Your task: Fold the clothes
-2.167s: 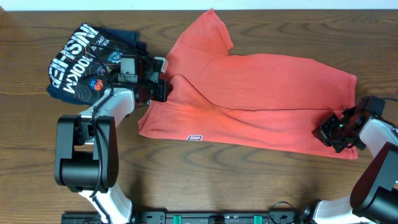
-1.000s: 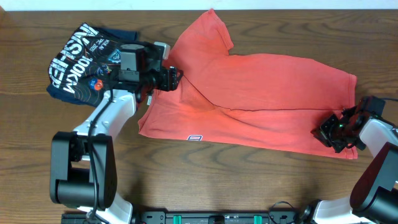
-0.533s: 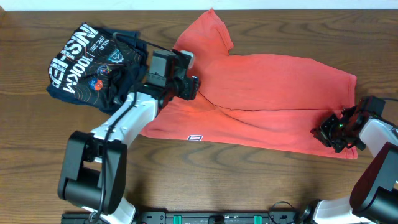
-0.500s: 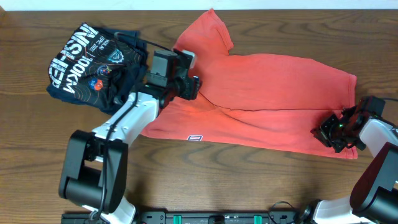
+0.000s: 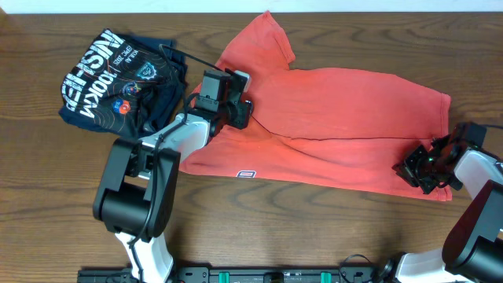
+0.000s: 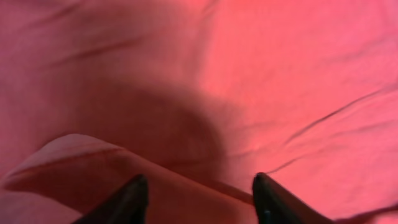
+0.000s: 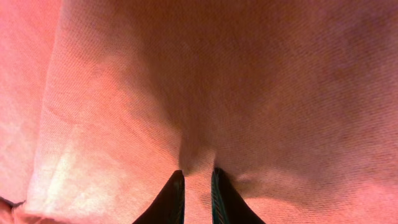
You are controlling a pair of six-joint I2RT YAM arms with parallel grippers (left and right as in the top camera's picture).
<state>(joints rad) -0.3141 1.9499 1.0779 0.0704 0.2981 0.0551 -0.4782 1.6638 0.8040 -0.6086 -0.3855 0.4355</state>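
Orange-red short-sleeved cotton T-shirt [image 5: 338,118] lies spread flat on brown wooden table [image 5: 275,228], running from centre to right edge, one sleeve sticking out toward far side, long diagonal crease across the middle. Small white label [image 5: 246,174] shows on the near hem, left of centre. Dark navy folded shirt [image 5: 110,79] with white lettering and colourful logos sits at far left, right beside the T-shirt's left edge. Left gripper [image 5: 240,110] is over the T-shirt's left part, close to the far-left shoulder area; left wrist view shows its black fingers [image 6: 134,199] apart, a raised rounded fold of red cloth lying under and between them, nothing clamped that I can see. Right gripper [image 5: 416,169] is at the near-right corner of the T-shirt, low on the fabric; right wrist view shows its fingers [image 7: 171,199] almost together with the red cloth lying under the narrow open gap, so it is not clamped on the T-shirt. The T-shirt's lettering is not visible from any view.
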